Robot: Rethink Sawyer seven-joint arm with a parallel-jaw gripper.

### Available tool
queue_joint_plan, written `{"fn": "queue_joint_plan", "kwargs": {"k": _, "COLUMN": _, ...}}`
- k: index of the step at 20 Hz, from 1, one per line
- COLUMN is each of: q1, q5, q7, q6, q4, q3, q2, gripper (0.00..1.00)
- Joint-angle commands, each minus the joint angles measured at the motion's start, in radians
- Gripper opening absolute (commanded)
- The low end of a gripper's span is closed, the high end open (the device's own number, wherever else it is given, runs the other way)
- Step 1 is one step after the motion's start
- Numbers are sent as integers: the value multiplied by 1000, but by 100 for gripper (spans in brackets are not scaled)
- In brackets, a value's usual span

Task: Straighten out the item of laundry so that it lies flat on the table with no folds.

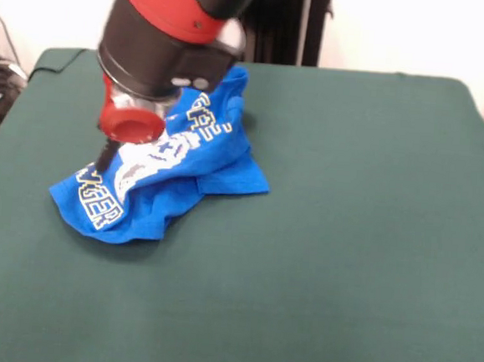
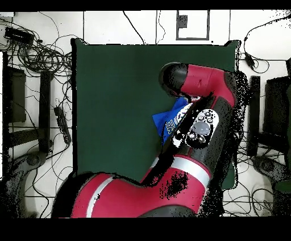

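Soft, rumpled cloth T-shirt (image 1: pixel 162 179) on a matt, felt-like table (image 1: pixel 346 239) — the arm's (image 1: pixel 175 25) shell looks glossy plastic.

A tangle of black cables (image 2: pixel 40 54) lies on the pale floor (image 2: pixel 113 25) in the overhead view. Just below the cables stand dark boxes (image 2: pixel 14 94). Across the picture from the cables, more dark equipment (image 2: pixel 278 113) stands, with another cable (image 2: pixel 253 42) curling above it.
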Motion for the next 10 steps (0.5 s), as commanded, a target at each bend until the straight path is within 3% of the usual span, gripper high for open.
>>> {"fn": "queue_joint_plan", "kwargs": {"k": 1, "q1": 49, "q5": 81, "q7": 386, "q6": -12, "q4": -21, "q3": 13, "q2": 103, "gripper": 100}}
{"fn": "queue_joint_plan", "kwargs": {"k": 10, "q1": 71, "q5": 160, "q7": 386, "q6": -3, "q4": -36, "q3": -21, "q2": 146, "gripper": 100}}
